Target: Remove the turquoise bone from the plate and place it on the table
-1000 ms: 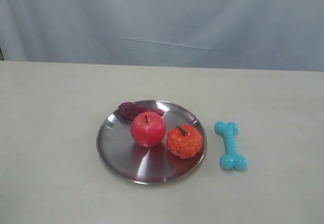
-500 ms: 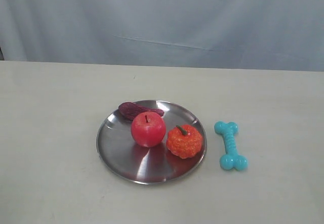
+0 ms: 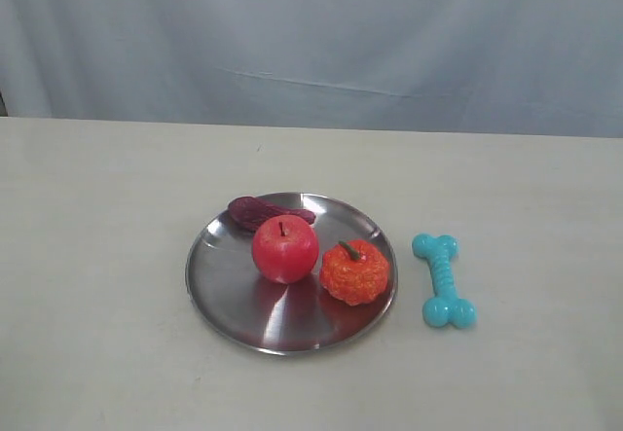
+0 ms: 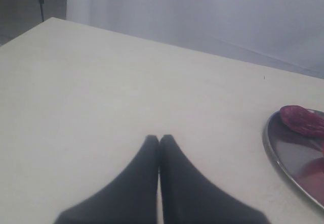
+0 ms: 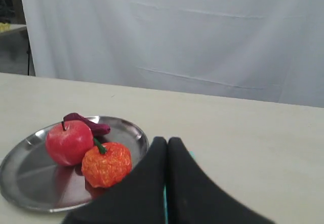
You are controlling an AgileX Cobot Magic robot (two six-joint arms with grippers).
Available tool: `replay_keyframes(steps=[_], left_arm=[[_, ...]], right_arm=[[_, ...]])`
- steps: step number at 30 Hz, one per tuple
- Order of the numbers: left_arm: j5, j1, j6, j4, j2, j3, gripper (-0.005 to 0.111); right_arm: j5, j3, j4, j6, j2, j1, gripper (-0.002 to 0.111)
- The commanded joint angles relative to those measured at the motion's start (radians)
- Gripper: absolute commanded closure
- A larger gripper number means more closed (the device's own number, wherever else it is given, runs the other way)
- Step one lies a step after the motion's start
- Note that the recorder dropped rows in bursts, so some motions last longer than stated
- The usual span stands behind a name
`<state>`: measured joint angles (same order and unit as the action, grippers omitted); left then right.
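Observation:
The turquoise bone [image 3: 443,281] lies flat on the cream table [image 3: 97,256], just right of the round silver plate [image 3: 234,305] and clear of its rim. Neither gripper shows in the exterior view. In the left wrist view my left gripper [image 4: 159,139] is shut and empty over bare table, with the plate's edge [image 4: 288,153] off to one side. My right gripper [image 5: 167,141] is shut too, holding nothing. It hides most of the bone, of which only a turquoise sliver [image 5: 192,155] peeks past the black fingers.
On the plate sit a red apple [image 3: 285,248], a bumpy orange fruit [image 3: 354,271] and a dark maroon piece [image 3: 258,211] at the back rim. A pale curtain hangs behind the table's far edge.

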<state>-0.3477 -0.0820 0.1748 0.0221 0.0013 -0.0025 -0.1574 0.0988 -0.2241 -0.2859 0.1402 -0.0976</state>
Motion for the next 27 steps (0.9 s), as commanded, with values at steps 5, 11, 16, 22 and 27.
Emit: replay_keyframes(steps=[5,11,16,22,27], left_arm=[[0.005,-0.001,0.002,0.0,-0.001,0.003,0.107],[0.005,-0.001,0.002,0.0,-0.001,0.003,0.107],[0.005,-0.001,0.002,0.0,-0.001,0.003,0.107],[0.005,-0.001,0.002,0.0,-0.001,0.003,0.107],[0.005,-0.001,0.002,0.0,-0.001,0.003,0.107]], right_arm=[[0.011,-0.099,0.077,0.133,-0.113,-0.005,0.109],[-0.034,-0.099,0.094,0.135,-0.115,-0.005,0.109],[-0.048,-0.099,0.094,0.135,-0.115,-0.005,0.109],[-0.144,-0.099,0.088,0.135,-0.115,-0.005,0.109],[-0.147,-0.099,0.088,0.129,-0.115,-0.005,0.109]])
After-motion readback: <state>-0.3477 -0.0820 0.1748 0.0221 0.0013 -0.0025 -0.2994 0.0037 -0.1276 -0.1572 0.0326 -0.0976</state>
